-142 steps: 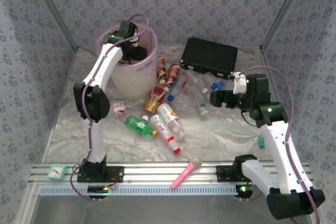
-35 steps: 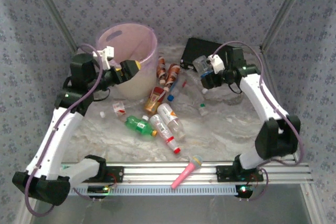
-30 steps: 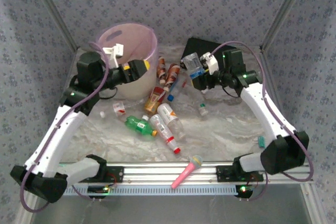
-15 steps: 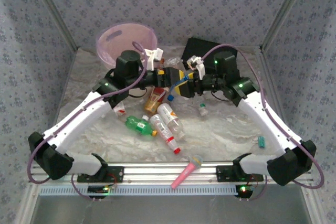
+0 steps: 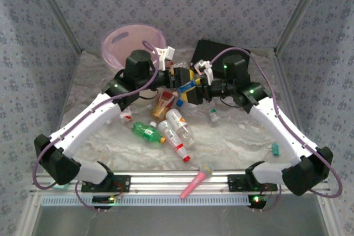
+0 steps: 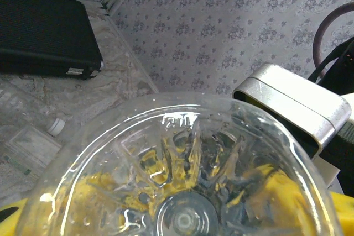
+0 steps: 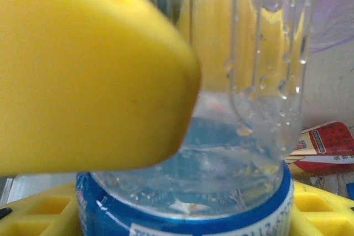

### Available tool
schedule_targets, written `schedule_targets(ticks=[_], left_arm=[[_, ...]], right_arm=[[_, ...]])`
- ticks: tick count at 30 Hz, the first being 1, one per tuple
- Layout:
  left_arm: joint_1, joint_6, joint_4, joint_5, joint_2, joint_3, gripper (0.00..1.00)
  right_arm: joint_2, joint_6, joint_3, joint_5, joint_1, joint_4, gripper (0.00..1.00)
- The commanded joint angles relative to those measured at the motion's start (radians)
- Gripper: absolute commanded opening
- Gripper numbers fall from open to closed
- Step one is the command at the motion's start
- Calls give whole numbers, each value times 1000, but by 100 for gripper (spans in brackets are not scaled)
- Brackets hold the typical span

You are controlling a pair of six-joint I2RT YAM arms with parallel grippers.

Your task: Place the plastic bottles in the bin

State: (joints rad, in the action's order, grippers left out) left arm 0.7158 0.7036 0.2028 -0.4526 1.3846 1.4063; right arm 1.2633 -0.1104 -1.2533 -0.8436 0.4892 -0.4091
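The right fingers (image 7: 33, 214) are clamping the blue-label bottle (image 5: 187, 85) at its label. The left fingers (image 7: 83, 81) are sitting either side of its clear body; can't tell if they're gripping. The bottle is hanging mid-air over the middle of the bench (image 5: 243, 136), right of the bin (image 5: 117, 47). The other bottles (image 5: 180, 121) are lying loose on the marbled grey top below. A black case (image 5: 218, 56) is sitting at the back. Pale floral wallpaper (image 5: 221, 4) is lining the enclosure walls.
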Motion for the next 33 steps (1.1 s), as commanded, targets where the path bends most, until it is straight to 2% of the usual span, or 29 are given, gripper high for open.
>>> schedule_targets(ticks=[1, 4, 5, 10, 14, 17, 20, 22, 25, 29, 33], left_arm=[[4, -6, -17, 7, 6, 57, 55], [-8, -23, 18, 16, 14, 88, 54], [-17, -28, 28, 14, 16, 101, 54], [-117, -73, 110, 15, 35, 212, 52], [-233, -167, 229, 41, 90, 397, 50], [-347, -226, 339, 55, 172, 578, 41], [-424, -324, 539, 158, 300, 808, 33], [-469, -362, 644, 189, 406, 946, 25], [-499, -417, 766, 237, 540, 1103, 14], [-507, -461, 881, 249, 685, 1224, 1], [-498, -484, 906, 304, 760, 1200, 0]], right_arm=[[-3, 10, -21, -15, -1, -9, 77], [-3, 22, -40, -9, -15, -35, 97], [-8, 29, -46, -5, -23, -49, 100], [-86, 54, -46, 13, -90, -118, 100], [-189, 60, 11, 41, -177, -179, 100], [-253, 57, 79, 67, -229, -236, 100], [-301, 62, 138, 111, -254, -276, 100], [-324, 63, 166, 137, -266, -293, 100], [-336, 78, 182, 186, -278, -331, 100], [-331, 96, 192, 208, -292, -360, 100], [-317, 105, 211, 220, -303, -375, 100]])
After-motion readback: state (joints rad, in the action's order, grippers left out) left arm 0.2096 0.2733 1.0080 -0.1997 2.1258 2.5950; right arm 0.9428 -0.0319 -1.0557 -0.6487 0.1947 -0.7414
